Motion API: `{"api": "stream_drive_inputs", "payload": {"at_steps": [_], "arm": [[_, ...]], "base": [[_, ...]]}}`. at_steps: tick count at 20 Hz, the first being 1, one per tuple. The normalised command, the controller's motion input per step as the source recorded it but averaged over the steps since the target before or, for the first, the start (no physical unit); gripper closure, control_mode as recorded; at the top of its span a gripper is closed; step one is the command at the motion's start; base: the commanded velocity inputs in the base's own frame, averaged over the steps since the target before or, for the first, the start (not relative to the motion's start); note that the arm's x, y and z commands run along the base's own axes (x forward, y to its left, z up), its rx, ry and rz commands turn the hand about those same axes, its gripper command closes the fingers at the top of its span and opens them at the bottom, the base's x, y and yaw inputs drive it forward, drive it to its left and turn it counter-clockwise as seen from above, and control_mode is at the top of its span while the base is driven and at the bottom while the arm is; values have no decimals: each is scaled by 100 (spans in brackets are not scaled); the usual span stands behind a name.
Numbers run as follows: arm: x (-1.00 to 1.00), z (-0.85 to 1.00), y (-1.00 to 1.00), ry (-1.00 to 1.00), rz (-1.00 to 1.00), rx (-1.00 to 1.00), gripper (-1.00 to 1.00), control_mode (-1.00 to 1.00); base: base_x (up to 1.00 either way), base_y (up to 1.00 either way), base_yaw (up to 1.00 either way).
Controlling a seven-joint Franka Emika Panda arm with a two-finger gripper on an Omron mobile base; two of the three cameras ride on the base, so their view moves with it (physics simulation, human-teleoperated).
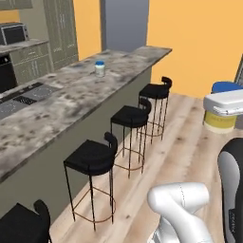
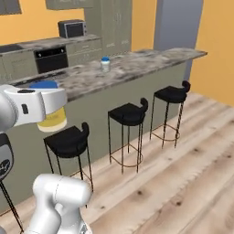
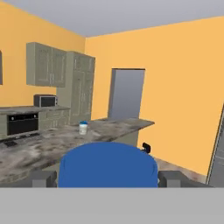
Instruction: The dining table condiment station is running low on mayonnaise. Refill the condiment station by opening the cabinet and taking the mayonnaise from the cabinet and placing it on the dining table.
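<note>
Mayonnaise (image 3: 108, 164) between wide fingers (image 3: 43, 178)

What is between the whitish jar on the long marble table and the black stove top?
Just bare mottled grey-brown marble. In the left base view, nothing stands between the pale blue-lidded jar and the black stove top set into the long dining table.

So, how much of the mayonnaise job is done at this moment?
Fetching looks done: the mayonnaise sits between the fingers of the gripper, up in the air beside the stools. In hand is carrying it. Left: setting it on the dining table, where a paler blue-lidded jar already stands.
</note>
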Motion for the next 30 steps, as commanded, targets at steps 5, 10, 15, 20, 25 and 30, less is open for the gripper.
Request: {"api": "stream_drive_inputs", "payload": {"at_steps": [5,10,15,20,25,30], "arm": [[0,0,0,0,0,0,100,100],[0,0,0,0,0,0,100,100],[0,0,0,0,0,0,100,100],[0,0,0,0,0,0,100,100],[0,0,0,0,0,0,100,100],[0,0,0,0,0,0,100,100]], "base": [[100,-85,30],[99,-90,30],[97,-90,30],[95,-89,30],[96,-82,33],[96,-71,38]]}}
